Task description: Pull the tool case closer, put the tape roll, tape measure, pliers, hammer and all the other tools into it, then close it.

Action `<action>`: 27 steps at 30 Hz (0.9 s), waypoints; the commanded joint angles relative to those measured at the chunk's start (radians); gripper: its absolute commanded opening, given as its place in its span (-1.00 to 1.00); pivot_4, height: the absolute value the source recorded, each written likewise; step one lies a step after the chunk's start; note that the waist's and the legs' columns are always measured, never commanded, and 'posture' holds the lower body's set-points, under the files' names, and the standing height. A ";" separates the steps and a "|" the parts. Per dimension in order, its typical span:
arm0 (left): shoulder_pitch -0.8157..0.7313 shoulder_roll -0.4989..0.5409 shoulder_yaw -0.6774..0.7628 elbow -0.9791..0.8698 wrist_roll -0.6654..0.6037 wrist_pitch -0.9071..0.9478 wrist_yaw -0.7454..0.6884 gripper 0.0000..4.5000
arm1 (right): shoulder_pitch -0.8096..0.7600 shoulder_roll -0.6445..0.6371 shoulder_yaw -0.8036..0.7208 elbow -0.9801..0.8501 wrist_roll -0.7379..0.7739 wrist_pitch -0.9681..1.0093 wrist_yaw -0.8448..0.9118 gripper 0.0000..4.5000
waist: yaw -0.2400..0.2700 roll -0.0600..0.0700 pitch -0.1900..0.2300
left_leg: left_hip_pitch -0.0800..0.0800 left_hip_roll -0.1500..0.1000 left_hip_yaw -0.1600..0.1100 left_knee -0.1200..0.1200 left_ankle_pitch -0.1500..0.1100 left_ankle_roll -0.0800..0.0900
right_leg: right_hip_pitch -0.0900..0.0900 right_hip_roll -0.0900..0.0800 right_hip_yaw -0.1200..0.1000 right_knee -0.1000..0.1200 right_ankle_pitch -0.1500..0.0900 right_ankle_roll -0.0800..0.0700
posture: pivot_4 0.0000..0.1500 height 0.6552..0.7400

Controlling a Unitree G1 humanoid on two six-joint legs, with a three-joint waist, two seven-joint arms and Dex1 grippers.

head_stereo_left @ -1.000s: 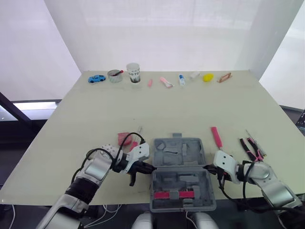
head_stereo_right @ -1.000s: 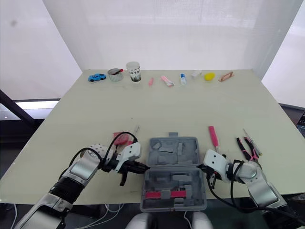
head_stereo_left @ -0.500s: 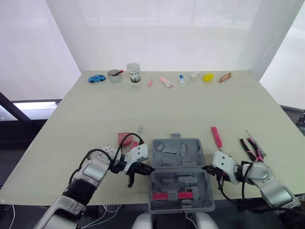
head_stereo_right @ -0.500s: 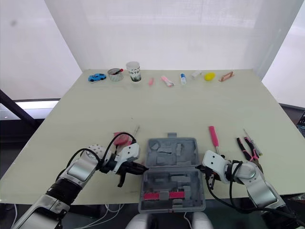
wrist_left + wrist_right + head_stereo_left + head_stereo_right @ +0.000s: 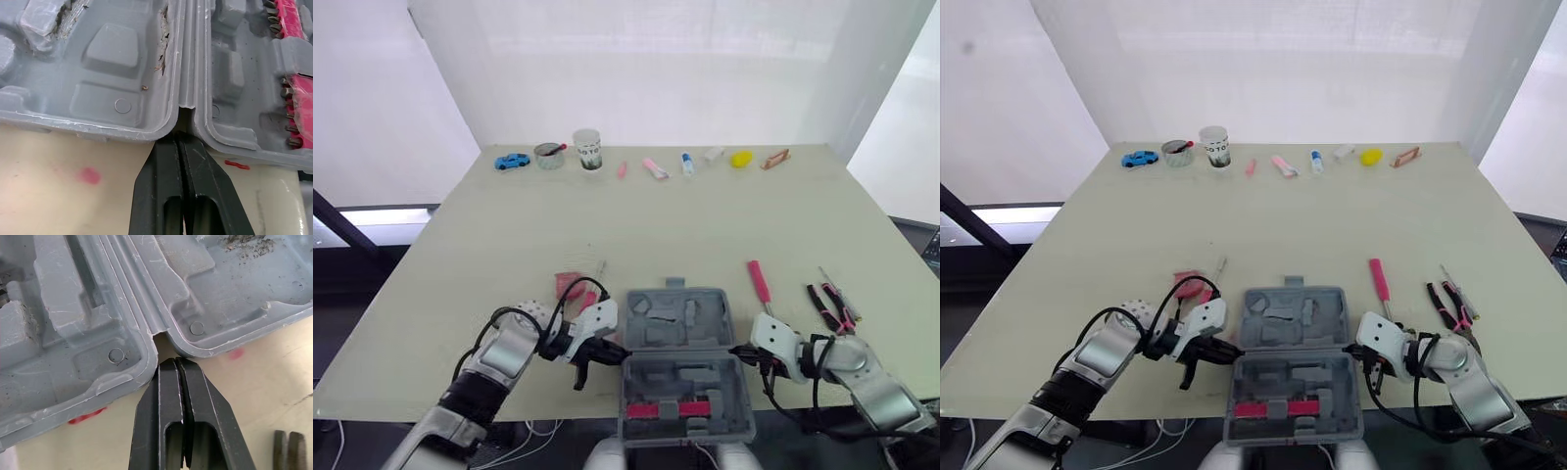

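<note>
The tool case (image 5: 122, 73) is scuffed matt plastic; the table (image 5: 705, 225) is smooth and matt.

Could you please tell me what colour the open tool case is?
The tool case is grey, clearest in the left wrist view.

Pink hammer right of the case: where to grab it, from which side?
Grip the hammer by its pink handle, mid-length, from straight above, with the right claw closing across it. It lies flat, running away from the robot, head nearest. The handle is narrower than the head, with bare table either side.
</note>
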 commanded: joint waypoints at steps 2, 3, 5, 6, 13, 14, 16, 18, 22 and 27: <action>0.017 0.007 -0.020 -0.060 -0.025 0.015 -0.027 -0.96 | 0.009 -0.007 0.002 -0.058 0.033 0.011 0.019 -1.00 | 0.001 0.000 0.000 | 0.000 0.000 0.000 0.000 0.000 0.000 | 0.000 0.000 0.000 0.000 0.000 0.000 | 1.00 1.00; 0.018 0.007 -0.020 -0.062 -0.025 0.016 -0.027 -0.96 | 0.011 -0.008 0.002 -0.061 0.034 0.013 0.019 -1.00 | 0.001 0.000 0.000 | 0.000 0.000 0.000 0.000 0.000 0.000 | 0.000 0.000 0.000 0.000 0.000 0.000 | 1.00 1.00; 0.018 0.008 -0.019 -0.062 -0.024 0.017 -0.028 -0.96 | 0.017 -0.010 0.003 -0.066 0.035 0.016 0.019 -1.00 | 0.001 0.000 0.000 | 0.000 0.000 0.000 0.000 0.000 0.000 | 0.000 0.000 0.000 0.000 0.000 0.000 | 1.00 1.00; 0.017 0.009 -0.018 -0.060 -0.023 0.017 -0.027 -0.96 | 0.018 -0.010 0.003 -0.068 0.035 0.016 0.018 -1.00 | 0.001 0.000 0.000 | 0.000 0.000 0.000 0.000 0.000 0.000 | 0.000 0.000 0.000 0.000 0.000 0.000 | 1.00 1.00; -0.010 -0.011 0.000 -0.016 -0.015 -0.001 0.010 -0.96 | 0.018 -0.008 0.003 -0.071 0.037 0.020 0.016 -1.00 | 0.001 0.000 0.000 | 0.000 0.000 0.000 0.000 0.000 0.000 | 0.000 0.000 0.000 0.000 0.000 0.000 | 1.00 1.00; -0.016 -0.016 0.001 -0.010 -0.014 -0.004 0.016 -0.96 | 0.017 -0.008 0.003 -0.070 0.036 0.020 0.016 -1.00 | 0.001 0.000 0.000 | 0.000 0.000 0.000 0.000 0.000 0.000 | 0.000 0.000 0.000 0.000 0.000 0.000 | 1.00 1.00; -0.021 -0.020 0.001 -0.004 -0.014 -0.005 0.019 -0.96 | 0.017 -0.008 0.003 -0.070 0.036 0.022 0.015 -1.00 | 0.002 0.000 0.000 | 0.000 0.000 0.000 0.000 0.000 0.000 | 0.000 0.000 0.000 0.000 0.000 0.000 | 1.00 1.00; -0.022 -0.020 -0.001 -0.002 -0.016 -0.007 0.018 -0.96 | 0.016 -0.008 0.002 -0.070 0.035 0.022 0.013 -1.00 | 0.001 0.000 0.000 | 0.000 0.000 0.000 0.000 0.000 0.000 | 0.000 0.000 0.000 0.000 0.000 0.000 | 1.00 1.00; -0.019 -0.017 -0.003 -0.003 -0.016 -0.009 0.014 -0.96 | 0.015 -0.007 0.003 -0.069 0.035 0.022 0.013 -1.00 | 0.001 0.000 0.000 | 0.000 0.000 0.000 0.000 0.000 0.000 | 0.000 0.000 0.000 0.000 0.000 0.000 | 1.00 1.00; -0.005 0.003 -0.011 -0.024 -0.021 0.003 -0.015 -0.96 | 0.016 -0.007 0.003 -0.072 0.037 0.025 0.014 -1.00 | 0.001 0.000 0.000 | 0.000 0.000 0.000 0.000 0.000 0.000 | 0.000 0.000 0.000 0.000 0.000 0.000 | 1.00 1.00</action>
